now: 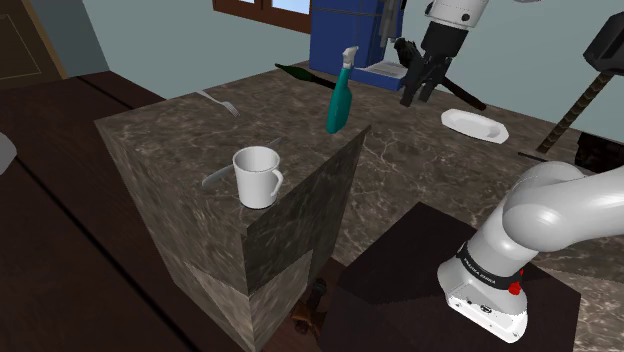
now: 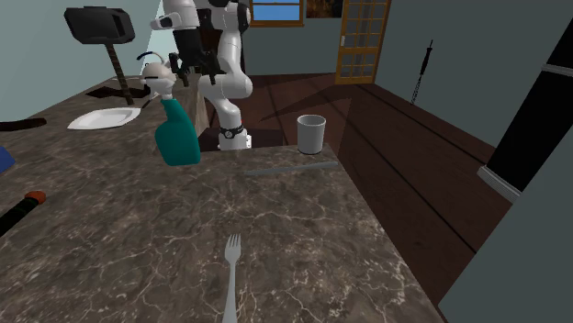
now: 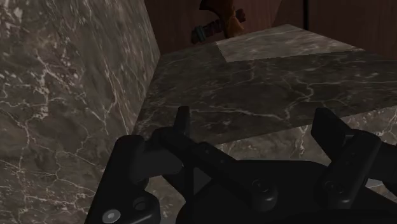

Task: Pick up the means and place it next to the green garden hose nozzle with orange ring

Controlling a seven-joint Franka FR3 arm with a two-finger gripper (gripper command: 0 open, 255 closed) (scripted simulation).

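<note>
A teal spray bottle (image 1: pixel 340 102) (image 2: pixel 176 136) with a pale trigger head stands on the dark marble table (image 1: pixel 180 135) (image 2: pixel 275 239). The dark green hose nozzle (image 1: pixel 297 72) lies at the table's far edge; in the second exterior view the nozzle (image 2: pixel 18 214) shows its orange ring at the left edge. My gripper (image 1: pixel 418 92) (image 2: pixel 188 68) hangs above the table, to the shoulder view's right of the bottle and apart from it. In the wrist view the gripper (image 3: pixel 257 127) is open, with only marble between the fingers (image 3: pixel 183 121).
A white mug (image 1: pixel 258 176) (image 2: pixel 311 133) stands at the table's corner beside a grey utensil (image 1: pixel 214 180). A fork (image 1: pixel 218 102) (image 2: pixel 230 275), a white plate (image 1: pixel 472 124) (image 2: pixel 103 118), a blue box (image 1: pixel 345 40) and a black mallet (image 2: pixel 99 26) are also there.
</note>
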